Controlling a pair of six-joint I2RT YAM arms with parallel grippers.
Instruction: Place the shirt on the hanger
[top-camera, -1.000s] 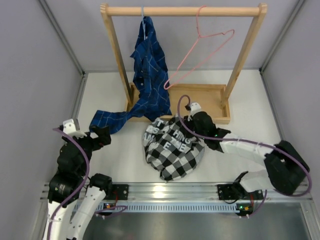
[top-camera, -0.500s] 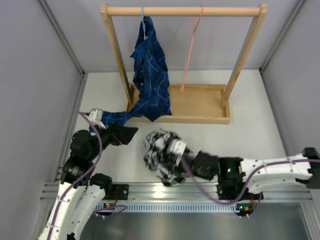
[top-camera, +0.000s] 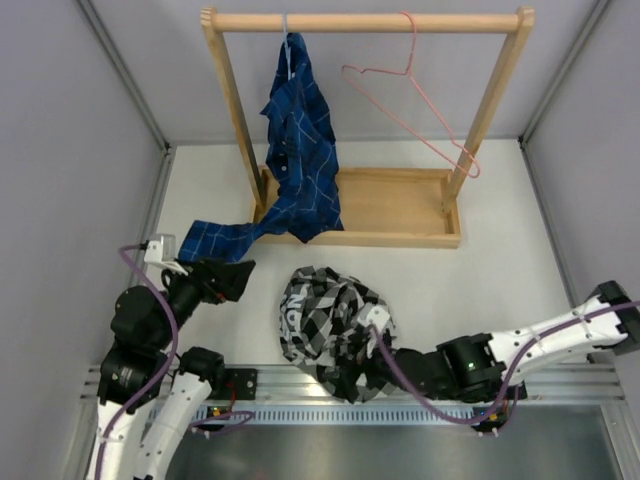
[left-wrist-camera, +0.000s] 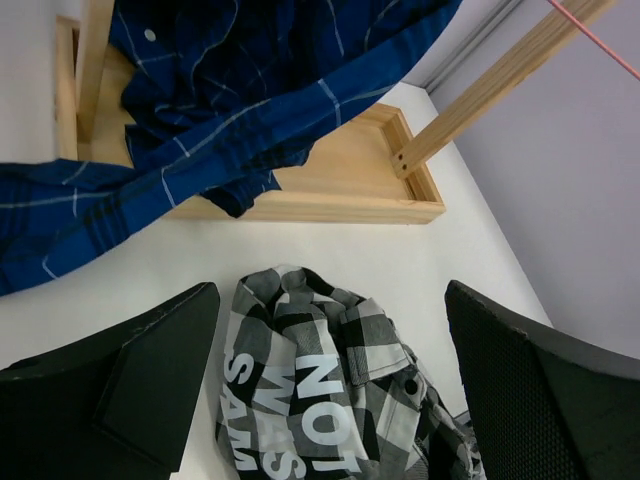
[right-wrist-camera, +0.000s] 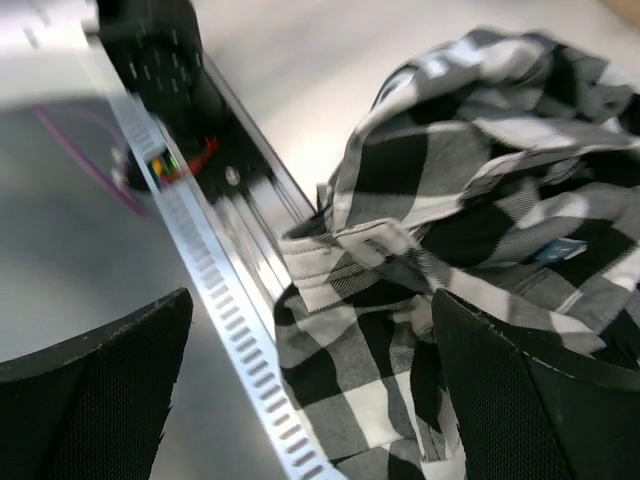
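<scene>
The shirt (top-camera: 325, 318) lies crumpled on the counter (top-camera: 490, 275) near its front edge. The right tool (right-wrist-camera: 310, 300) sits at its near-right side, jaws spread wide, gripping nothing. The left tool (left-wrist-camera: 330, 290), also wide open and empty, hovers to its left. The hanger (top-camera: 411, 60) hangs on the wooden rack (top-camera: 365, 20), well apart.

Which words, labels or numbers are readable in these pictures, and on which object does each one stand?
"NOT": pale print on the shirt, left wrist view.
"SAM": the line beneath it, further letters cut off at the picture's edge.
Blue tag on the shirt, right wrist view: too blurred to read.
</scene>
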